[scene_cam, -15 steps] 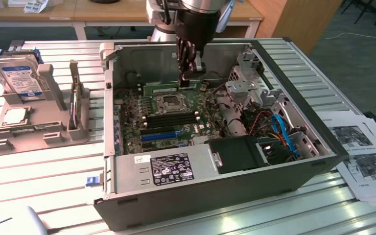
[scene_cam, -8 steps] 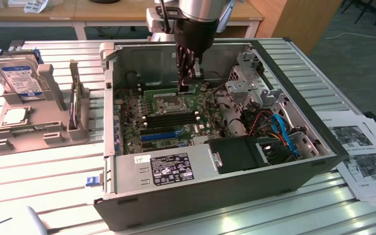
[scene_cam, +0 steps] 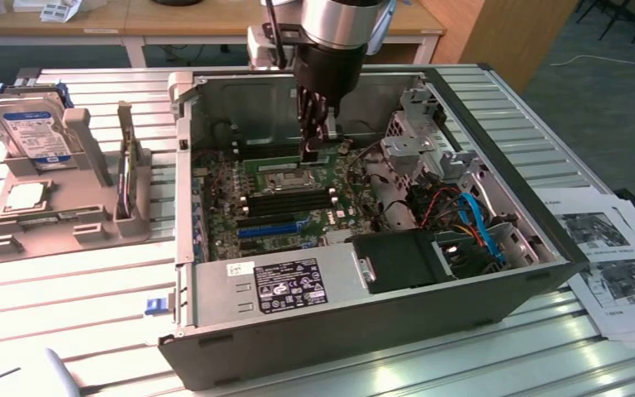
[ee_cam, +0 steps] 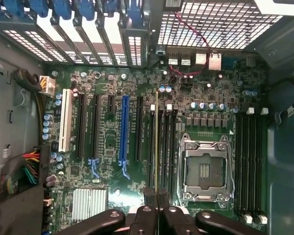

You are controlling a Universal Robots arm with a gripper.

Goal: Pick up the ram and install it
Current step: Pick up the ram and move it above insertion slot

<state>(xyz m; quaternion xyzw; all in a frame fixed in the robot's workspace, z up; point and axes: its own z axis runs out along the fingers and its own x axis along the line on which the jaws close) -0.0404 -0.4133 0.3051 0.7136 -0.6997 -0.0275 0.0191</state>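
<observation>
Now: end effector pinched nearly closed on the ram.
Seen edge-on, the ram hangs directly beneath the end effector, over the black memory slots; CPU socket just beside, blue slot farther off opposite.

The black two-fingered tool is clamped on a thin green ram stick, seen edge-on as a narrow yellowish line. The stick hangs over a bank of black memory slots on the green motherboard, running parallel to them (whether it touches one cannot be told). That bank lies between a long blue expansion slot and the silver processor socket. A white plastic slot lies beyond the blue one.
</observation>
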